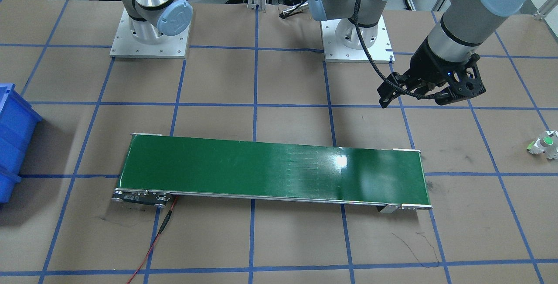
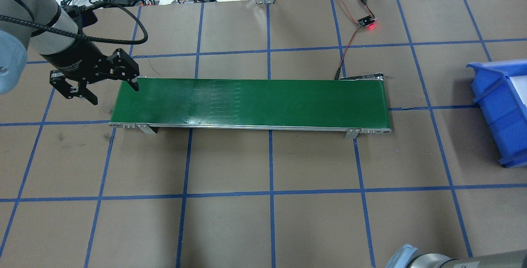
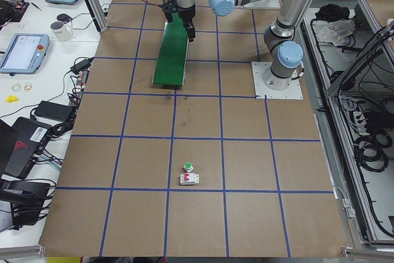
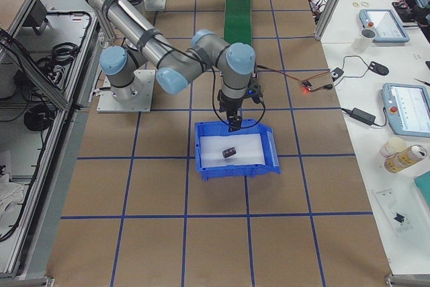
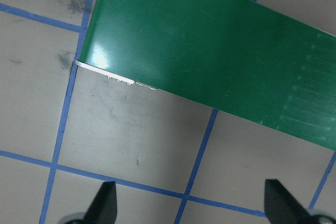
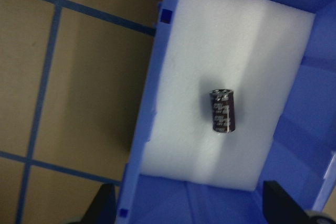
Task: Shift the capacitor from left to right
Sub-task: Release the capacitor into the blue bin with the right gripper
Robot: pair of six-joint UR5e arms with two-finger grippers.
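The capacitor [image 6: 222, 110], a small dark cylinder with pale stripes, lies on its side on white foam inside the blue bin [image 6: 152, 103]. It also shows in the exterior right view [image 4: 229, 152]. My right gripper [image 6: 191, 208] hangs above the bin [image 4: 201, 169], open and empty, and in the exterior right view [image 4: 234, 120] it is over the bin's far edge. My left gripper [image 2: 115, 94] is open and empty above the left end of the green conveyor belt [image 2: 251, 101]. It also shows in the front-facing view [image 1: 412, 100] and the left wrist view [image 5: 191, 205].
The conveyor [image 1: 270, 170] lies across the table's middle with a red and black wire [image 2: 350, 41] at its far right end. A small white part with a green cap [image 1: 545, 144] stands on the table beyond the robot's left. The bin [image 2: 494, 107] is at the right edge.
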